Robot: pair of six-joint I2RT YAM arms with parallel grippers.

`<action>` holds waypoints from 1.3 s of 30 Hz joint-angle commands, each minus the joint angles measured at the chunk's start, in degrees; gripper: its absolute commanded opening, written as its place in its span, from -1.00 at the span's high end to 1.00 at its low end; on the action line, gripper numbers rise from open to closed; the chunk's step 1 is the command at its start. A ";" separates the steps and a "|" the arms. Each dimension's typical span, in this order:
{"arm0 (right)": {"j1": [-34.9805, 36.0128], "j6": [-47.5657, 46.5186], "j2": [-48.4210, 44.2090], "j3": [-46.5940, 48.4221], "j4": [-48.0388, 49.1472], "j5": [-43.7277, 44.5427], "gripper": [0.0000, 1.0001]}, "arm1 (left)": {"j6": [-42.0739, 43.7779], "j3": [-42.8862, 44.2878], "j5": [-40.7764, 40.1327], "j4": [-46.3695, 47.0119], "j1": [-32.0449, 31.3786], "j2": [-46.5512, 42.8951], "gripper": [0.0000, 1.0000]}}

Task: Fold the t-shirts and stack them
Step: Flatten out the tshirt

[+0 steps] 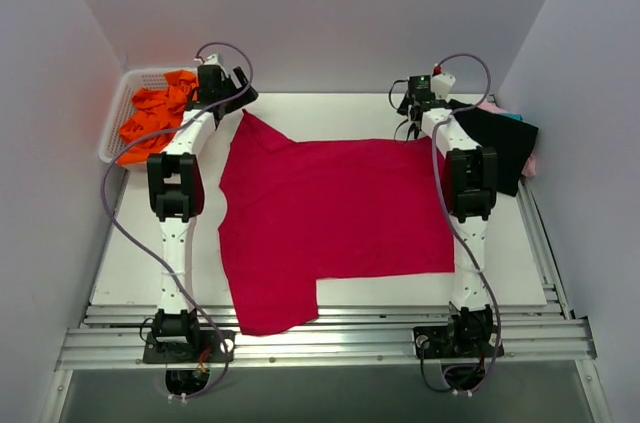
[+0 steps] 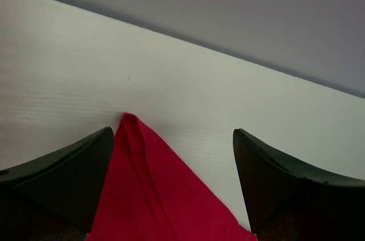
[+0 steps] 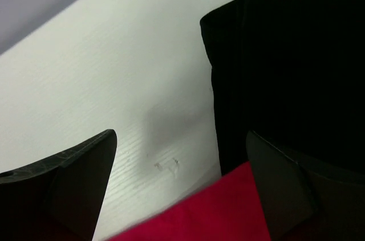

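The white table [image 1: 320,113] is carrying everything. The crimson t-shirt [image 1: 330,223] is lying spread flat across its middle, with its lower-left part reaching onto the near rails. At the far right, the black t-shirt [image 1: 505,143] is lying partly behind the right arm, so its outline is hard to make out. A sliver of pink cloth [image 1: 530,165] is peeking out from under its right edge. At the far left, a white basket [image 1: 112,118] is holding crumpled orange cloth [image 1: 155,118], with the left arm covering part of it.

The left gripper [image 2: 172,138] is standing wide apart, gripping nothing; the crimson shirt's pointed far-left corner is lying loose below its raised fingers. The right gripper [image 3: 181,138] is likewise gaping, with the shirt's far-right corner resting unpinched below its raised fingers, just beside the black shirt.
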 commanded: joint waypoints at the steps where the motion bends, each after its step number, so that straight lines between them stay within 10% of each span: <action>1: 3.24 -1.06 -15.75 -2.40 2.95 6.91 -0.85 | 0.49 -5.81 -0.59 10.59 -0.51 -17.31 -0.88; 7: 11.58 -4.23 -30.52 -14.71 6.38 18.16 -0.92 | 4.18 -28.22 -6.74 17.46 -2.97 -36.93 -0.88; 17: 21.42 -0.72 -45.31 -33.59 7.53 11.14 -0.91 | 1.56 -58.29 -7.27 27.13 -6.23 -49.26 -0.83; 23: 27.41 4.11 -54.89 -54.06 15.00 11.58 -0.91 | -8.28 -59.62 -0.51 32.04 -6.23 -39.78 -0.70; 39: 30.41 6.05 -59.03 -64.03 11.66 17.73 -0.91 | -24.73 -61.65 0.91 41.99 -7.28 -28.17 -0.69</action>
